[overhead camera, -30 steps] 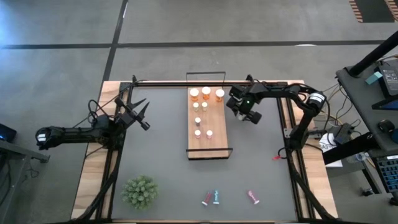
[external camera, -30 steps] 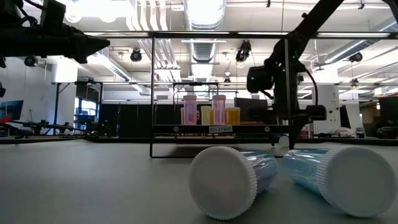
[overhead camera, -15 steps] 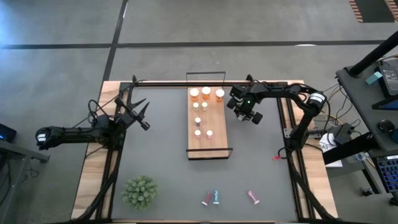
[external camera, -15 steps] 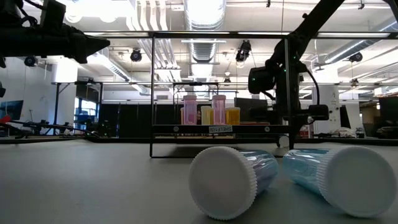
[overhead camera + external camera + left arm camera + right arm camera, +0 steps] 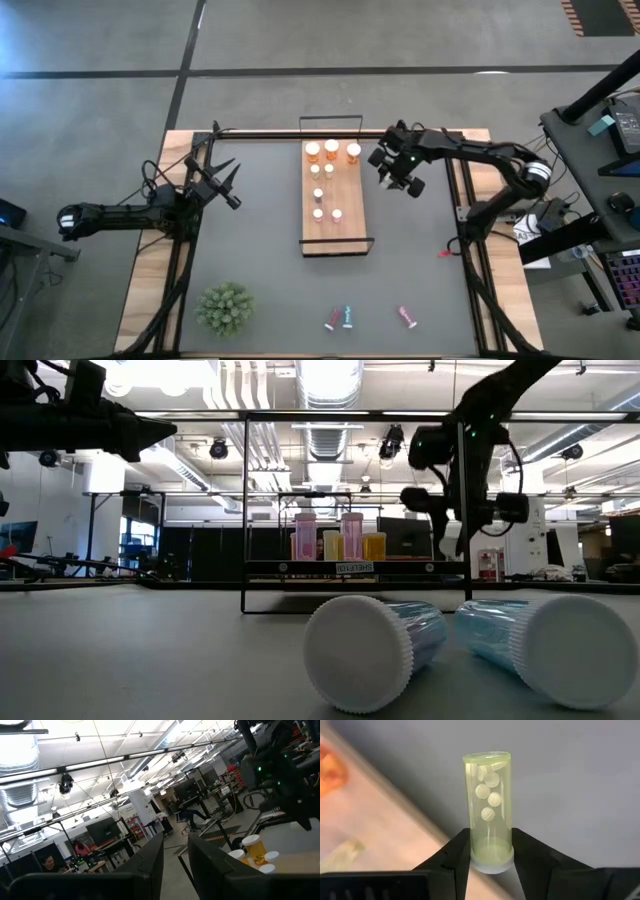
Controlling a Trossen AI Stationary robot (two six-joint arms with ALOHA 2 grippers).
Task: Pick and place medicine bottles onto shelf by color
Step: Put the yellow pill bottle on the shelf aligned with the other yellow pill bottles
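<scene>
Holding a clear yellow-green pill bottle pinched near its white cap, right gripper hangs just beside the shelf | left gripper parked well apart, jaws spread open | three bottles lie near the surface's front edge

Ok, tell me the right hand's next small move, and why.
Probably carry it sideways over the shelf toward the other pale bottles. The right hand is shut on a yellow-green bottle of white pills and, in the high view, hangs just beside the shelf's orange-bottle end, not yet over the board.
</scene>
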